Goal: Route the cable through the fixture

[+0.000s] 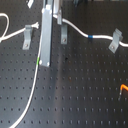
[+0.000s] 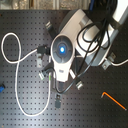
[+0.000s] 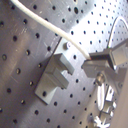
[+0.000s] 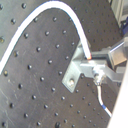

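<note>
In the first wrist view the gripper (image 3: 92, 64) has a grey metal finger (image 3: 107, 59) pressed against the cable (image 3: 50, 27) just beside a blocky grey fixture (image 3: 56, 75); the second finger is hidden, so I cannot tell whether the jaws are clamped. The cable is thin, white and smooth, curving over the matte black perforated board (image 3: 20, 60). In the second exterior view the arm (image 2: 75, 37) hangs over the board, white and rounded with a glowing blue light. In the first exterior view the cable (image 1: 75, 27) runs past upright metal clips (image 1: 116, 40), showing its blue band (image 1: 90, 37).

Open board around orange tool (image 1: 124, 89), grey fixtures (image 1: 64, 34) and white cable (image 1: 80, 31) crossing rear
</note>
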Robot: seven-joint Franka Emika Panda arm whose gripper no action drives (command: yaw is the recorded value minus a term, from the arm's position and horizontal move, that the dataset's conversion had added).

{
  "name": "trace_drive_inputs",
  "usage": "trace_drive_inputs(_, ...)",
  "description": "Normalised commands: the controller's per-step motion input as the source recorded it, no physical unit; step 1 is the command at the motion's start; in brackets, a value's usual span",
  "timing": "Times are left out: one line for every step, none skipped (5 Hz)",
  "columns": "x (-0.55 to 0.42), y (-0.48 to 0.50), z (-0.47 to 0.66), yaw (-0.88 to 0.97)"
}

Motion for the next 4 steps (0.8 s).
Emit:
trace_drive_inputs(-0.013, -0.24, -0.3, -0.39)
trace_drive_inputs(-0.009, -0.215, -0.19, -0.49)
trace_drive_inputs(0.003, -0.127, -0.12, -0.36)
trace_drive_inputs(0.0, 0.001, 0.1, 0.02)
